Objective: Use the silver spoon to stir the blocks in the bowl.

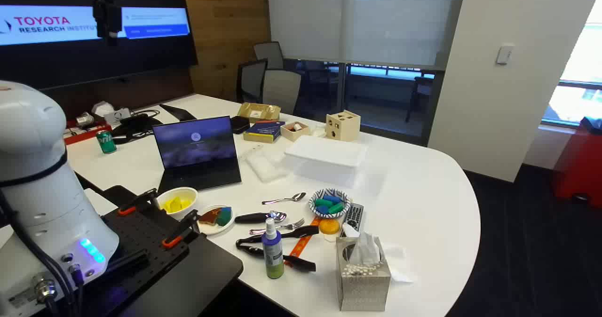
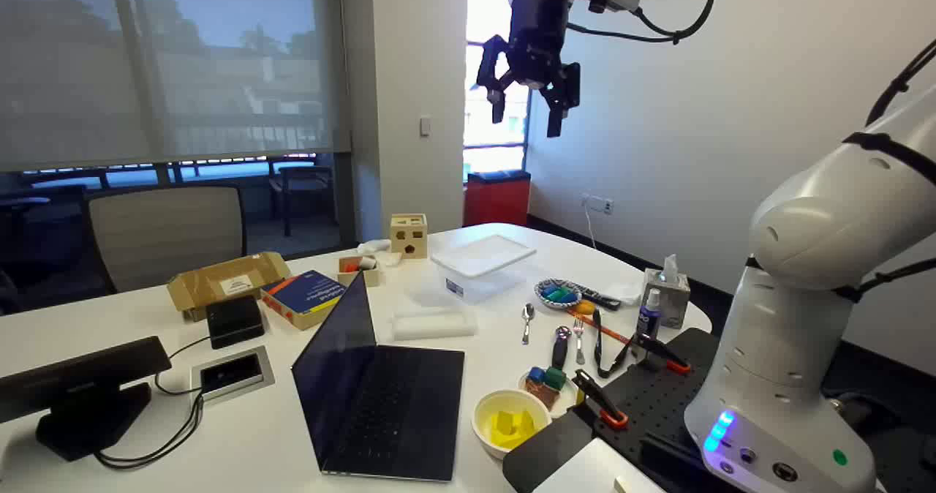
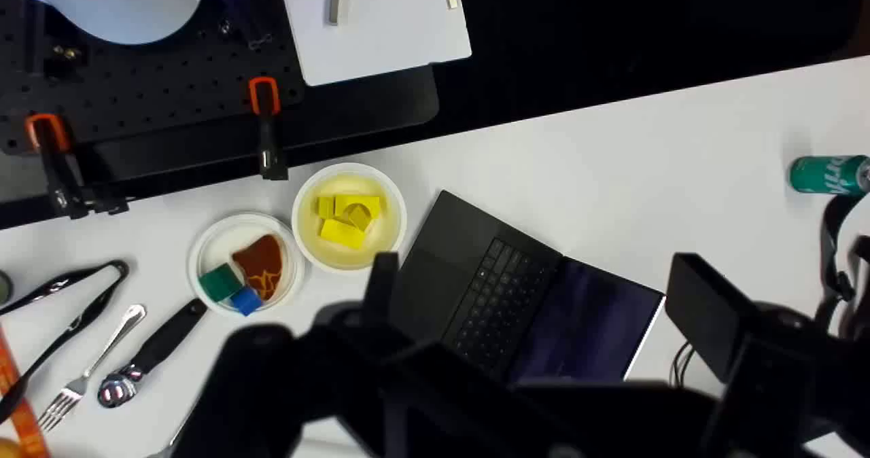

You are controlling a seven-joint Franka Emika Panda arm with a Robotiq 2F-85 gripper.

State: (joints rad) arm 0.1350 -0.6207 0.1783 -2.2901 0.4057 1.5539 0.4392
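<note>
The silver spoon (image 1: 284,199) lies on the white table in both exterior views (image 2: 527,322). Only a silver sliver, perhaps the spoon, shows at the lower left of the wrist view. A bowl with a blue-white pattern (image 1: 313,199) stands near it, also in an exterior view (image 2: 542,288). Several green and blue blocks (image 1: 329,205) lie in this bowl. The bowl is out of the wrist view. My gripper (image 2: 526,121) is open and empty, high above the table, fingers down. In the wrist view its fingers (image 3: 537,274) stand wide apart over the laptop.
A laptop (image 3: 489,295) stands open under the gripper. A white bowl of yellow blocks (image 3: 308,237) and a small plate (image 3: 204,244) are beside it. A fork (image 1: 291,226), a scoop (image 1: 256,217), tongs (image 1: 301,233), spray bottle (image 1: 273,253), tissue box (image 1: 362,284) and plastic bin (image 1: 324,166) surround the bowl.
</note>
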